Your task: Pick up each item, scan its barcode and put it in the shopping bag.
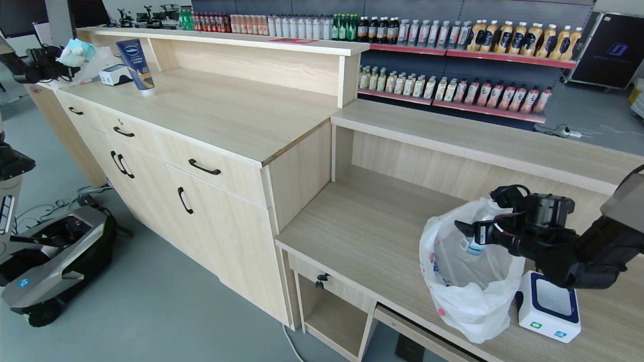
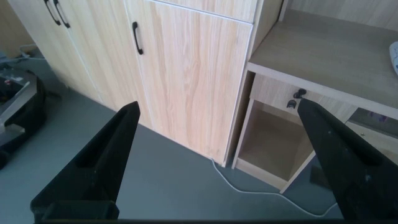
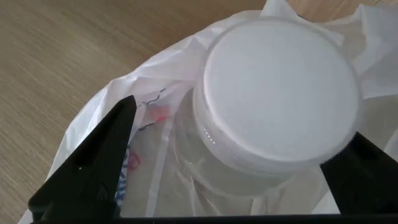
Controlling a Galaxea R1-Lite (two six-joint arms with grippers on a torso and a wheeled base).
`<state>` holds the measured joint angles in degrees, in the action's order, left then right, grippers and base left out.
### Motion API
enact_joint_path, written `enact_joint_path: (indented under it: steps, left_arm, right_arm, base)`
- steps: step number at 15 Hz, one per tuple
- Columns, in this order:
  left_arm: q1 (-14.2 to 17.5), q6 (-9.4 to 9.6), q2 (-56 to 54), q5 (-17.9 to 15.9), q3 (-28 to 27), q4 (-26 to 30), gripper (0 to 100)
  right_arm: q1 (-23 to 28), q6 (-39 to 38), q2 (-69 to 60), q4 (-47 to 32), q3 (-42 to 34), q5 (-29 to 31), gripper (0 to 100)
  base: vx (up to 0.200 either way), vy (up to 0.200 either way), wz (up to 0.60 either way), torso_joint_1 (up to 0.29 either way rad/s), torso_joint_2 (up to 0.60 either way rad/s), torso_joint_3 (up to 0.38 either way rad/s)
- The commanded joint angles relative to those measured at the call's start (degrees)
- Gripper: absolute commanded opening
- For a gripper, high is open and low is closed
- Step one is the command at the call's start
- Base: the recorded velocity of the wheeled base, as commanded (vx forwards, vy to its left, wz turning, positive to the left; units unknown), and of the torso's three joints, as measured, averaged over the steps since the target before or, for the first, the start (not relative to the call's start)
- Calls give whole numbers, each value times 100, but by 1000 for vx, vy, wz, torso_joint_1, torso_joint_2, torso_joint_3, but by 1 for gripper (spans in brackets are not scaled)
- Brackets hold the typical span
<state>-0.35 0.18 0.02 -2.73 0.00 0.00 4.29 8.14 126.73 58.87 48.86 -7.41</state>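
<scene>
Okay, my right gripper point(image 1: 478, 211) is spread wide over the bottle point(image 3: 277, 93). A finger could snag the shopping bag point(image 1: 468, 301), tipping everything.

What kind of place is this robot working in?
Probably a shop checkout, perhaps a mock one: shelves of bottled drinks behind a wooden counter, a barcode scanner beside the shopping bag.

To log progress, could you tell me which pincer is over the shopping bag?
The right pincer, above the bottle in the shopping bag; the left pincer hangs over the floor.
</scene>
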Motion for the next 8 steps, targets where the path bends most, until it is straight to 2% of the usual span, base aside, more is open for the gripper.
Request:
enact_joint_path:
  steps: [1,3,5,7,8]
  left_arm:
    - [0,-1,6,1,0,0,100]
    - [0,-1,6,1,0,0,100]
    - [0,-1,6,1,0,0,100]
    - [0,-1,6,1,0,0,100]
    - [0,-1,6,1,0,0,100]
  right_arm:
    - [-148,47,-2285,-1607,27,3,100]
    - [-42,478,-3647,-2239,-105,3,100]
    - [344,926,-4746,-2767,-386,-85,100]
    - [793,1568,-5633,-3109,-773,-208,100]
    - [977,1594,-5853,-3294,-817,-357,100]
  base:
    - [0,0,0,0,0,0]
    - [0,0,0,0,0,0]
    - [0,0,0,0,0,0]
    - [0,0,-600,2,0,0]
    - [0,0,-600,-12,-2,7]
